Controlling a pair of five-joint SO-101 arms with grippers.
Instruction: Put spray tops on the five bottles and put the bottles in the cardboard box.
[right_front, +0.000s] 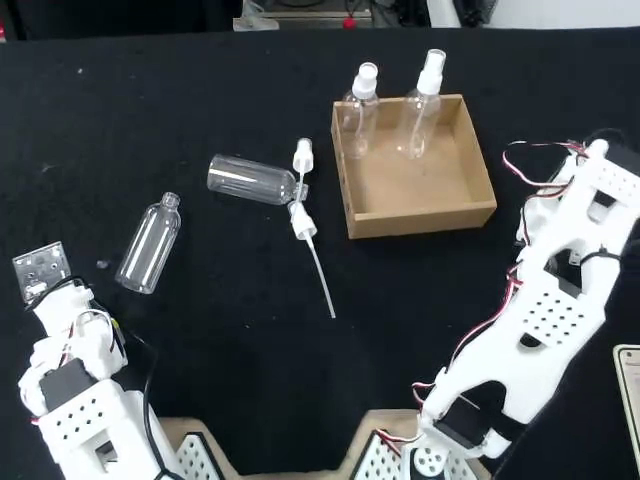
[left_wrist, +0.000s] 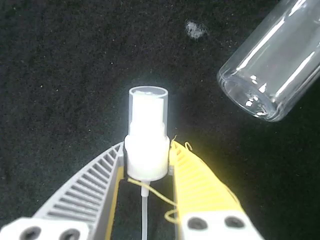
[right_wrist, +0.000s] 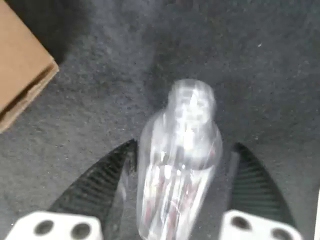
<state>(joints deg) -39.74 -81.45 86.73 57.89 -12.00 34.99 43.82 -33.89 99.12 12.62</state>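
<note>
My left gripper (left_wrist: 147, 145) is shut on a white spray top (left_wrist: 146, 135) with a clear cap, its thin tube running back between the fingers. Just beyond it lies a clear uncapped bottle (left_wrist: 272, 65), also seen near the table's left side (right_front: 150, 245). My right gripper (right_wrist: 183, 144) is open around another clear uncapped bottle (right_wrist: 180, 160) near a corner of the cardboard box (right_wrist: 20, 70). The box (right_front: 470, 215) holds two upright bottles with spray tops (right_front: 358, 115) (right_front: 422, 110). A third bottle (right_front: 250, 180) lies left of the box with a top (right_front: 303, 158) at its neck.
A loose spray top with a long tube (right_front: 305, 225) lies in the middle of the black cloth. A small metal plate (right_front: 40, 268) sits by the left arm (right_front: 75, 400). The right arm (right_front: 560, 290) stretches along the right side. A pale object (right_front: 630, 375) is at the right edge.
</note>
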